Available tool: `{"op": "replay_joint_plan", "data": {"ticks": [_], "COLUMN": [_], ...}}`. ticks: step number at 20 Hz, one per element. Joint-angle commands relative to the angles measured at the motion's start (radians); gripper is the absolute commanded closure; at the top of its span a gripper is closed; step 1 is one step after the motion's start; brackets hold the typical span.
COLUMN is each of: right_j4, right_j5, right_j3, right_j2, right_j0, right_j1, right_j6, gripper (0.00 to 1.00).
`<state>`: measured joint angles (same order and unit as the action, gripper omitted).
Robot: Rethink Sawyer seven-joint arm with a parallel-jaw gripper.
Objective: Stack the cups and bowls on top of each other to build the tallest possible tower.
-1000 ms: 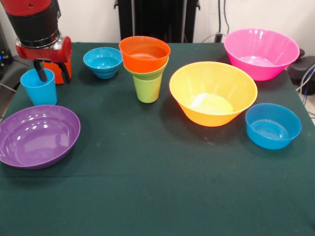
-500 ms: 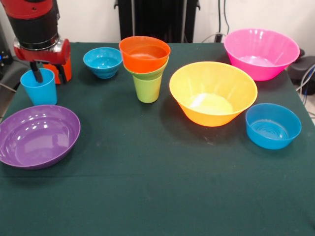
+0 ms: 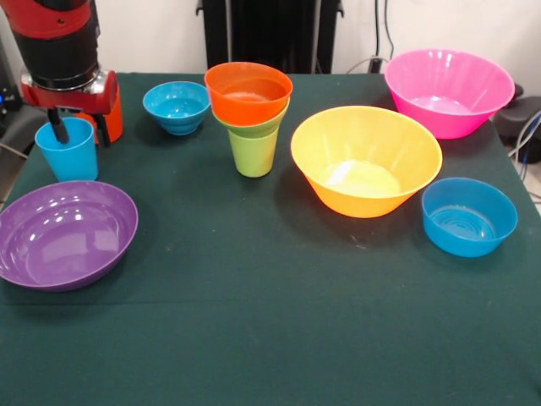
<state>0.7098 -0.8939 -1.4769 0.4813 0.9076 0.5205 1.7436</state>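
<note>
The arm (image 3: pixel 55 38) is cut off by the top edge, so only its lower part shows. The orange cup (image 3: pixel 112 114) stands behind the hand (image 3: pixel 79 128) and shows only as a strip to the right of the hand in the picture. One finger (image 3: pixel 58 127) shows in the mouth of the light blue cup (image 3: pixel 68 152), its tip in view. In the tower (image 3: pixel 249 114), the orange bowl (image 3: pixel 248 91) hides most of the small green bowl (image 3: pixel 254 125), leaving only a band under its rim, and that bowl hides the rim of the lime green cup (image 3: pixel 253 154). The purple bowl (image 3: pixel 63 234) is clipped by the left edge, and the worktop (image 3: pixel 270 321) by the bottom and side edges.
</note>
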Motion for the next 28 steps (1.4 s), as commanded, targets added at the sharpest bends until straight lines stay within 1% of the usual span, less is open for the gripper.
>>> {"op": "replay_joint_plan", "data": {"ticks": [1,7,28], "right_j4": [0.075,0.073,0.066], "right_j5": [-0.064,-0.044,-0.039], "right_j3": [0.047,0.042,0.040], "right_j2": [-0.027,-0.020,-0.011], "right_j0": [-0.047,-0.037,-0.033], "right_j1": [-0.059,-0.065,-0.066], "right_j6": [-0.191,-0.193,-0.199], "gripper": [0.00,0.00,0.00]}}
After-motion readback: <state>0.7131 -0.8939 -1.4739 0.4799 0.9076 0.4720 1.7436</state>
